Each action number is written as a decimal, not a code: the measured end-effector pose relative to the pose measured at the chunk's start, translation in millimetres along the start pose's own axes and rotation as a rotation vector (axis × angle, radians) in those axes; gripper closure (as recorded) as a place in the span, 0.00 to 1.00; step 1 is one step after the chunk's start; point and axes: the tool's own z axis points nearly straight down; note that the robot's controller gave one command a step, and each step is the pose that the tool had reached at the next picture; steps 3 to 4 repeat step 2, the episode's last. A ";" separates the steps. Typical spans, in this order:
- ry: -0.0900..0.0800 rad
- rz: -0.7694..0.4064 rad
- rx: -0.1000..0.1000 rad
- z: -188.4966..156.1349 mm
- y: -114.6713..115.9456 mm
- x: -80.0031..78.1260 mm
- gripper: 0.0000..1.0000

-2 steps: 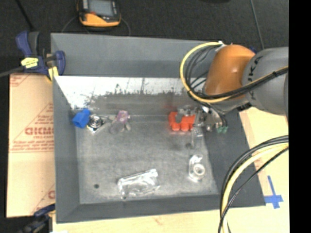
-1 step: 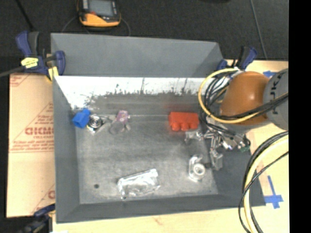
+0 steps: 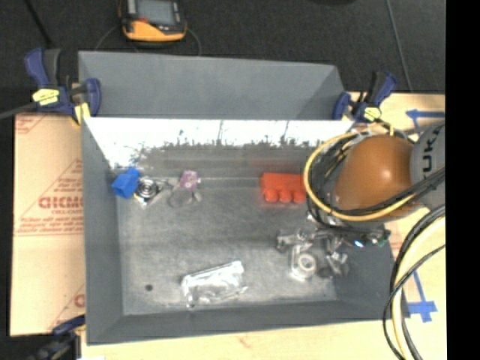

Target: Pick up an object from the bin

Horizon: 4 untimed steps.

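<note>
The gripper is down low in the near right corner of the grey metal bin. It is close to the right wall and not far from the near wall, so there is little room on those two sides. Whether the gripper is spread or pressed together cannot be told. Just beside it on the floor lies a small clear round plastic thing, the nearest thing to it. A flat orange-red plastic block sits a little beyond the gripper, toward the far wall. To the left the grey floor is wide and bare, as far as a crumpled clear plastic bag by the near wall. Well apart, in a row at the far left, lie a blue plastic block, a small shiny metal piece and a pale purple and clear plastic piece.
</note>
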 end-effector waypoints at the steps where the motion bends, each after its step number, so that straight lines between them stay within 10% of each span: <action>1: -0.001 -0.002 0.002 -0.6 -0.7 -0.5 1.00; 2: -0.004 0.087 0.007 -226.7 17.2 1.1 1.00; 4: -0.004 0.087 0.007 -226.7 17.2 1.1 1.00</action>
